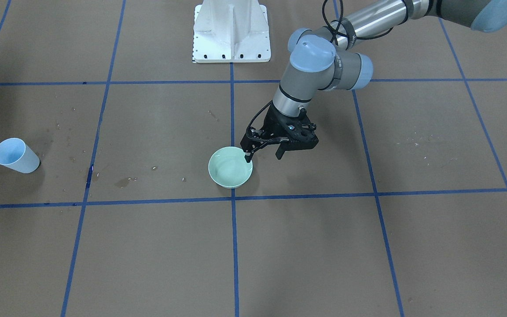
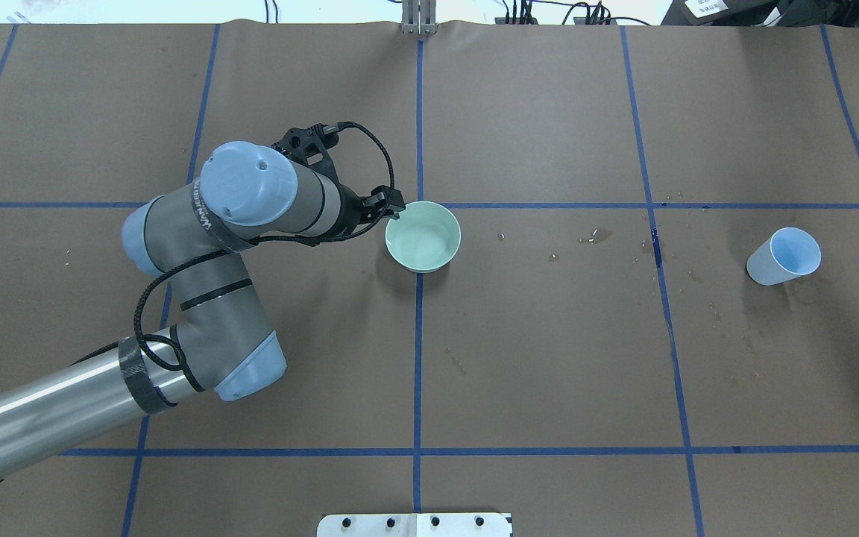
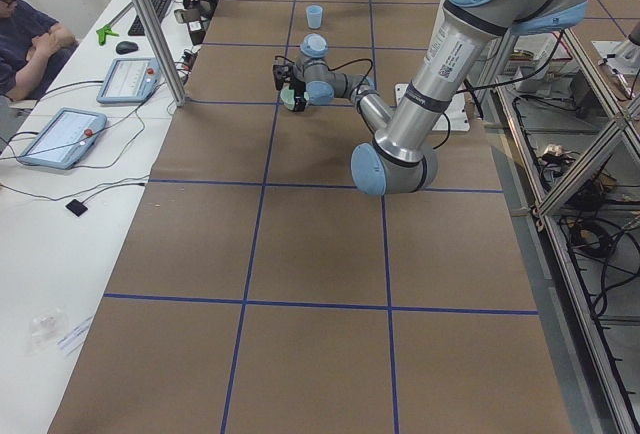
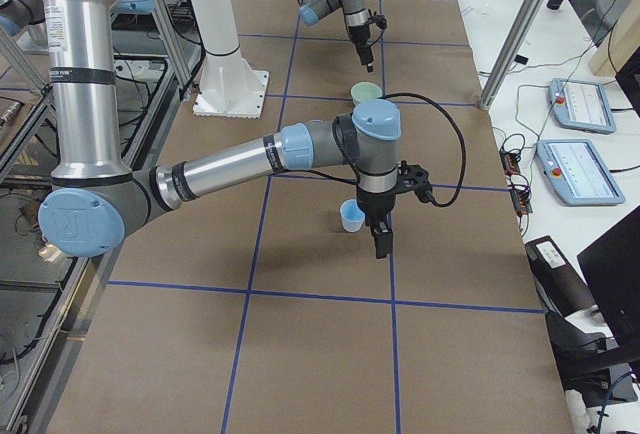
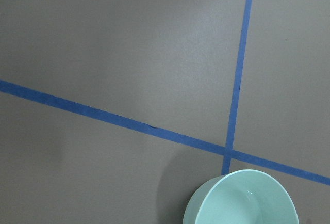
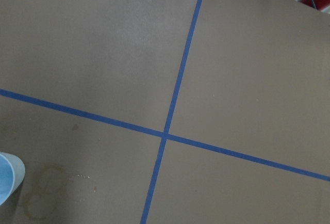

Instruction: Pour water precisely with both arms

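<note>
A mint-green bowl [image 1: 230, 169] stands near the table's middle on brown paper. My left gripper [image 1: 264, 155] is open at the bowl's rim, with one fingertip [image 1: 248, 157] just over the rim and the other outside it. The left wrist view shows only the bowl [image 5: 242, 199] at its bottom edge. A light-blue cup [image 2: 784, 257] stands upright far to the right. My right gripper [image 4: 379, 239] hangs close beside that cup [image 4: 351, 217], and it is open. Water in the bowl or cup cannot be made out; wet spots [image 2: 597, 237] mark the paper between them.
The white pedestal base [image 1: 231, 31] stands at the robot's edge of the table. Blue tape lines grid the paper. A seated person [image 3: 25, 34] and tablets [image 3: 60, 134] are at a side table, behind an aluminium post [image 3: 150, 24]. Ring stains [image 6: 44, 193] lie next to the cup.
</note>
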Controlling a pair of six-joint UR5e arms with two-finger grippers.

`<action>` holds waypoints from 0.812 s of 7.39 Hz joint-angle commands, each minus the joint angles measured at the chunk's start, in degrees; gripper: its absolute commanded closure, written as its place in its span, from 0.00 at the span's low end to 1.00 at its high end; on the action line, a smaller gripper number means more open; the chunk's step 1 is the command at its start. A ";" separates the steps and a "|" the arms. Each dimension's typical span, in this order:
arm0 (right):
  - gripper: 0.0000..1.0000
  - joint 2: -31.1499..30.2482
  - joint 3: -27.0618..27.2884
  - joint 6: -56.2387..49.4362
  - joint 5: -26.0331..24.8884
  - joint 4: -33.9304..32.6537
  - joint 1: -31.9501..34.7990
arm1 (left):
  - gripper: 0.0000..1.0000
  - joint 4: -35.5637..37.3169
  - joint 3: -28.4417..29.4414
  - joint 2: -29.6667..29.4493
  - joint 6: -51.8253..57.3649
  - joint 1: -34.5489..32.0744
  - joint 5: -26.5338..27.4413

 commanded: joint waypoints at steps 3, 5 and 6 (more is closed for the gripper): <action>0.01 -0.74 -2.12 0.29 4.69 -0.59 0.05 | 0.07 0.34 5.09 -3.75 -0.02 2.40 0.28; 0.01 -0.65 -2.12 0.47 4.96 -0.59 0.05 | 0.20 0.17 6.95 -4.56 0.07 2.49 0.19; 0.01 -0.65 -2.12 0.47 4.96 -0.68 0.05 | 0.22 0.17 7.13 -4.47 0.07 2.49 0.19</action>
